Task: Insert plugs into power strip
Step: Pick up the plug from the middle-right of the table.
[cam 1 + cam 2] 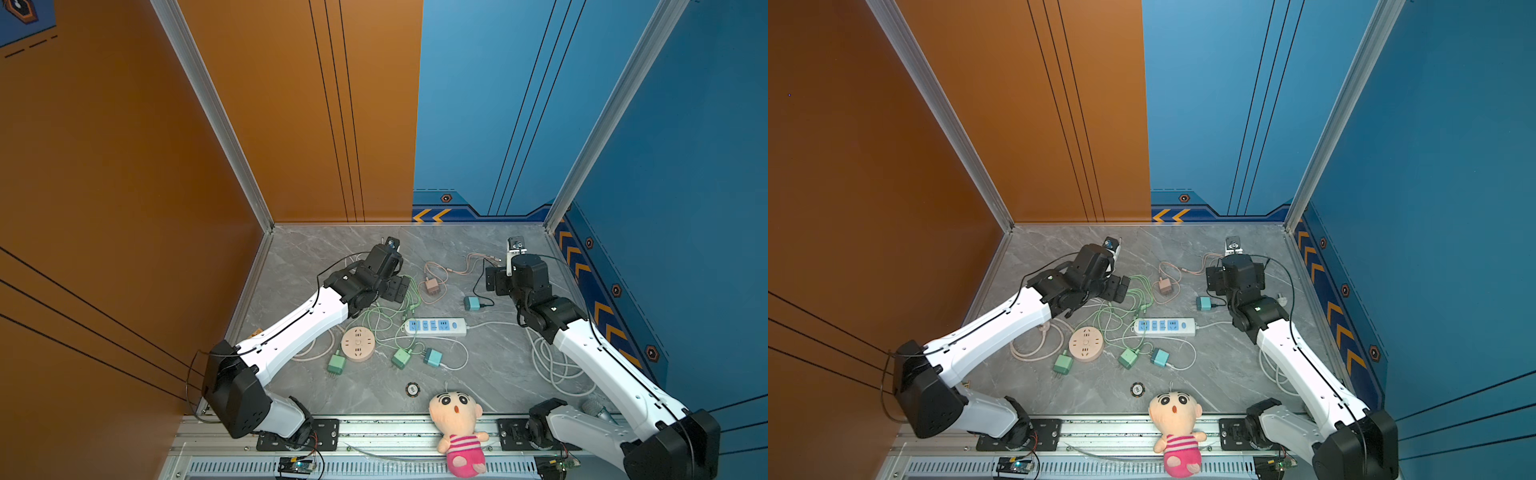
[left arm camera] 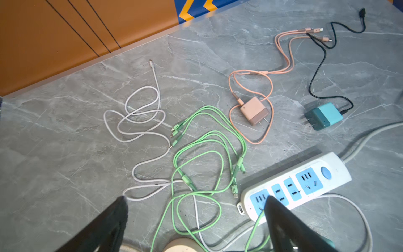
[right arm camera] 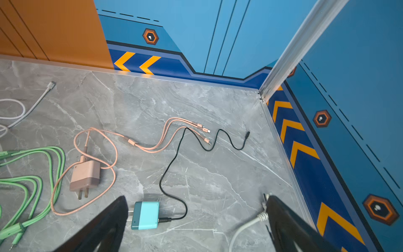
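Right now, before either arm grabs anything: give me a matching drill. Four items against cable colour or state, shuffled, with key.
Column 1
1. power strip
2. pink plug
3. teal plug behind the strip
4. teal plug in front of the strip

Column 2
A. trails a thin white cable
B. nothing plugged in
C. trails a black cable
D. trails a pink cable

Pairs: 1-B, 2-D, 3-C, 4-A
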`<state>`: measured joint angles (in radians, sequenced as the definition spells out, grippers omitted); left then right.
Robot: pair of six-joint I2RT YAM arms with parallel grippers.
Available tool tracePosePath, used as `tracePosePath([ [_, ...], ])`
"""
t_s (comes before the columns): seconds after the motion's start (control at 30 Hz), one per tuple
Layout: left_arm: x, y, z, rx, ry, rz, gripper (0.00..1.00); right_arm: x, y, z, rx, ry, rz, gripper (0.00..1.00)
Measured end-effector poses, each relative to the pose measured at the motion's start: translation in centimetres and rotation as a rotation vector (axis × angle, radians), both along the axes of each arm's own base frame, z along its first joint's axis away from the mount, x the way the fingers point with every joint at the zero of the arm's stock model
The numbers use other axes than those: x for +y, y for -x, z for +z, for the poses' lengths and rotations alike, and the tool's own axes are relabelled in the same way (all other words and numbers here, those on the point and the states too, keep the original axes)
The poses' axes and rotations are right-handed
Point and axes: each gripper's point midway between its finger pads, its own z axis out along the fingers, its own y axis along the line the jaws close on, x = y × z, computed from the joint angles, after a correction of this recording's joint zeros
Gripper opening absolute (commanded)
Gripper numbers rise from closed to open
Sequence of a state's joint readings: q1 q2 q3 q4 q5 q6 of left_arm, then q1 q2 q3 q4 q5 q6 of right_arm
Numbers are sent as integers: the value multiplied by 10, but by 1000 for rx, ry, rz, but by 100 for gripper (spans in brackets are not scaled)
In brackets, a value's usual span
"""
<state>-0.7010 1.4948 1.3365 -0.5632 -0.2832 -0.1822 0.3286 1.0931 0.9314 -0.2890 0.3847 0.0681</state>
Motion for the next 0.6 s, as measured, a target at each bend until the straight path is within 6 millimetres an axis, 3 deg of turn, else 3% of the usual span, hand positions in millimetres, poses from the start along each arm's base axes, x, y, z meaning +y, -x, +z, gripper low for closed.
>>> tracePosePath([
  [0.3, -54, -24, -14, 79, 56, -94, 98, -24, 16, -2, 37, -78, -63, 100],
  [0.6, -91, -30, -42, 157, 94, -97, 89, -42, 23, -15, 88, -138, -120, 100],
])
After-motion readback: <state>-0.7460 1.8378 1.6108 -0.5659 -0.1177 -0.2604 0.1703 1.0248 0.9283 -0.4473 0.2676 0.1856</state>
